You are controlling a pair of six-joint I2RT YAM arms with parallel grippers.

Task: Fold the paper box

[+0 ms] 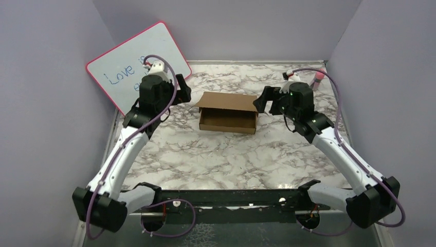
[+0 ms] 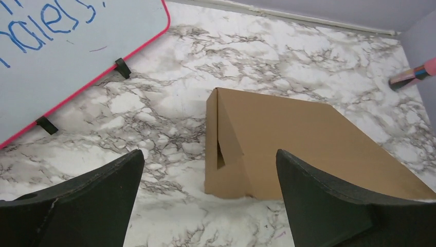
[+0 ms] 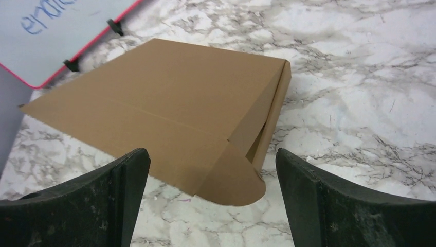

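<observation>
**Box** (image 1: pixel 228 112): brown cardboard, standing on the desk (image 1: pixel 231 159) midway between the left and right edges and nearer the far edge. The tray walls are up. The lid (image 3: pixel 169 98) is hinged along the far side and slopes over the tray, not shut. At the right end a rounded tab (image 3: pixel 234 180) lies outside the wall, untucked. At the left end a gap shows between lid flap and wall (image 2: pixel 220 157).

**Left pincer** (image 1: pixel 182 88): jaws wide, empty, just off the box's left end and touching nothing.

**Right pincer** (image 1: pixel 263 102): jaws wide, empty, just off the right end and clear of the tab.

**Whiteboard** (image 1: pixel 134 67): pink frame, leaning at the far left corner, apart from the box.

**Pink pen-like item** (image 1: pixel 319 78): at the far right corner.

**Step in hand** (judged): closing the lid, with both arms placed for the end flaps.

**Next move calls for** (judged): steering each tab inside its end wall, then pressing the lid down level. Both ends should go together so the light box does not slide or twist on the smooth desk.
</observation>
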